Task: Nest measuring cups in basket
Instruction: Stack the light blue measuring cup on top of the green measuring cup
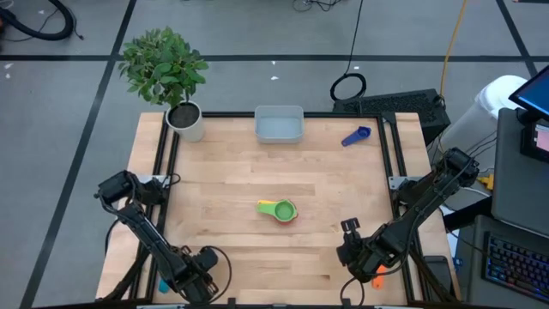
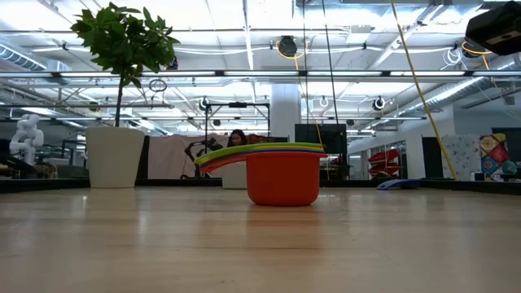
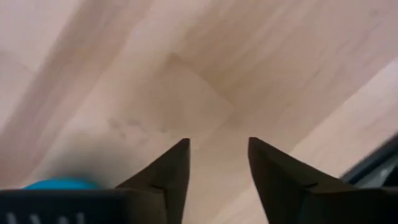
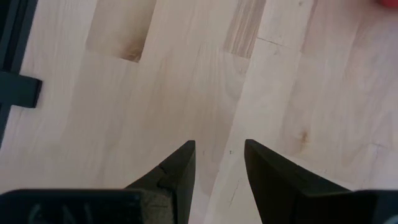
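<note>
A nested stack of measuring cups, green on top with a yellow cup's handle showing from under it, stands on its base mid-table. In the low view its outer cup is red. A dark blue cup lies at the far right, beside the pale basket at the far edge. My left gripper is open over bare wood near the table's near left corner, with a light blue cup close beside it. My right gripper is open over bare wood near the front right.
A white plant pot with a leafy plant stands at the far left corner. A small orange thing shows beside my right arm near the front edge. Black rails run along the table's left and right sides. Bare wood lies between the stack and the basket.
</note>
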`<state>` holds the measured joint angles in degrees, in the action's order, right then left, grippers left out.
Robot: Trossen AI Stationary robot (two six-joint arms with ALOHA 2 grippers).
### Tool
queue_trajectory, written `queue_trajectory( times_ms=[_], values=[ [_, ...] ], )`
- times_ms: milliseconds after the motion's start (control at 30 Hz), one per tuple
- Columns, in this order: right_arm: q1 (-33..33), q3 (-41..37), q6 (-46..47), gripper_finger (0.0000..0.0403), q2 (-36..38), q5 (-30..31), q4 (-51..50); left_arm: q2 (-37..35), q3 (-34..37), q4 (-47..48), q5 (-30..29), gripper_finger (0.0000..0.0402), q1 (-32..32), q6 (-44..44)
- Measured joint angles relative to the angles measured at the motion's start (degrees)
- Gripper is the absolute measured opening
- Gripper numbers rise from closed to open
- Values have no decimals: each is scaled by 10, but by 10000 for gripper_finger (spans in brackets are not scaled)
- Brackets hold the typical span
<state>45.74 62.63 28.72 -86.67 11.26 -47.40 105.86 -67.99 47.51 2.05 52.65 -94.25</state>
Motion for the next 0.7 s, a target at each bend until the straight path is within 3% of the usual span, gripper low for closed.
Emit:
queue_trajectory(
  times_ms=[167,400,700],
  values=[
    [0,0,-9,132,0,9,0,-6,-38,96,0,186,-8,4],
    [-7,0,-12,132,0,10,0,-6,-111,250,1,159,-6,3],
    [-7,0,-10,132,0,10,0,-6,-91,263,48,165,27,-44]
  ],
)
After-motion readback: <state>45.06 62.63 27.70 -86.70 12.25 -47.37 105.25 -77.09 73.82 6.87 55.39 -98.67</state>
